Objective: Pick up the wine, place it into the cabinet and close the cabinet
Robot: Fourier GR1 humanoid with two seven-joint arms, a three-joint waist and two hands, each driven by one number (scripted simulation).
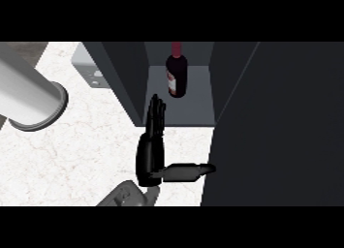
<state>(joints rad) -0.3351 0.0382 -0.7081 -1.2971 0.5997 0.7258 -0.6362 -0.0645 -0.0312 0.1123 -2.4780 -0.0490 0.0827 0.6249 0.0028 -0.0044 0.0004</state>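
A dark wine bottle (176, 72) with a red cap and a pale label stands upright inside the open cabinet (192, 109), toward the back of its floor. My left hand (149, 155) lies in front of the cabinet's opening. Its fingers (156, 111) are straight and reach onto the cabinet floor just left of the bottle, apart from it. Its thumb (201, 169) sticks out to the right, up against the edge of the door (274, 126). This hand is open and holds nothing. My right hand does not show.
The cabinet door stands open and fills the view's right side. A large grey cylinder (27, 92) lies over the marble counter (67, 160) at the left. A small grey box (92, 72) sits beside the cabinet's left side wall.
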